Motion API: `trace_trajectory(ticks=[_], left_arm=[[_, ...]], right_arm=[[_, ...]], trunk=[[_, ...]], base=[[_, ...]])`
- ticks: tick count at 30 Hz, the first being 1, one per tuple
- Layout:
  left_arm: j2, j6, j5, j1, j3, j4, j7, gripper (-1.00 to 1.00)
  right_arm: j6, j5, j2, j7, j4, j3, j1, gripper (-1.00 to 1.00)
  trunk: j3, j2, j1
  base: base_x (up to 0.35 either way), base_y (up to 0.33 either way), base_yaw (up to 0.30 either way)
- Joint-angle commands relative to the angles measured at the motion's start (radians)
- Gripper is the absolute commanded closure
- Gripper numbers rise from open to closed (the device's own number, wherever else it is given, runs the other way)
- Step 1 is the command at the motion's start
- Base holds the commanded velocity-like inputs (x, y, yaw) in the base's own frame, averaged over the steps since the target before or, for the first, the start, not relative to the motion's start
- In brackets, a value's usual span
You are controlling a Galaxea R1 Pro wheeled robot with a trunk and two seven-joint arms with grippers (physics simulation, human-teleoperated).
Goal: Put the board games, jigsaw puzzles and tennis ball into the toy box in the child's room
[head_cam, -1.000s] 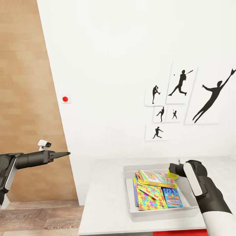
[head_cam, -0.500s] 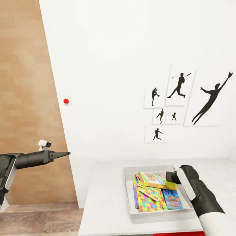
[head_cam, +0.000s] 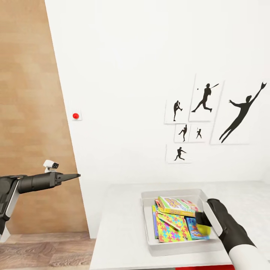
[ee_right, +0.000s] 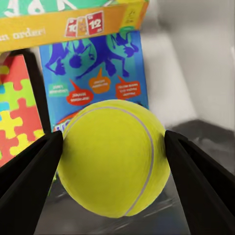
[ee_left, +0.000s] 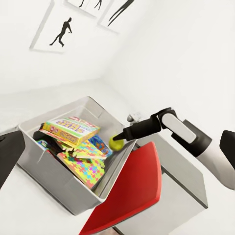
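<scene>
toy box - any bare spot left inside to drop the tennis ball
The toy box is crowded on its left and middle with stacked game boxes and the jigsaw puzzle. A bare grey strip of floor runs along the right wall, beside the blue box. The right gripper holds the tennis ball just above that strip.

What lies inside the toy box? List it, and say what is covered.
In the toy box: a jigsaw puzzle, a blue game box, an orange-edged game box stacked on top. The right pincer holds the tennis ball over them. Lower boxes and floor are covered.
</scene>
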Motion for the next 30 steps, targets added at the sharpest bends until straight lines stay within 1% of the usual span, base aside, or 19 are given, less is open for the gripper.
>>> trace_trajectory(ticks=[1, 12, 13, 30], left_arm=[[0.000, 0.011, -0.001, 0.000, 0.000, 0.000, -0.004, -1.00], [0.000, 0.011, -0.001, -0.001, 0.000, 0.000, -0.004, -1.00], [0.000, 0.011, -0.001, -0.001, 0.000, 0.000, -0.004, -1.00], [0.000, 0.011, -0.002, 0.000, 0.000, 0.002, -0.004, -1.00]], right_arm=[[0.002, -0.010, 0.000, -0.009, 0.005, 0.001, 0.000, 1.00], [0.002, -0.006, 0.000, -0.009, 0.038, 0.001, 0.000, 1.00], [0.002, -0.006, 0.000, -0.009, 0.038, 0.001, 0.000, -1.00], [0.002, -0.006, -0.002, -0.004, 0.031, -0.002, 0.000, -1.00]], trunk=[[0.000, -0.001, 0.000], [0.000, -0.001, 0.000], [0.000, -0.001, 0.000], [0.000, -0.001, 0.000]], base=[[0.000, 0.000, 0.000], [0.000, 0.000, 0.000], [0.000, 0.000, 0.000], [0.000, 0.000, 0.000]])
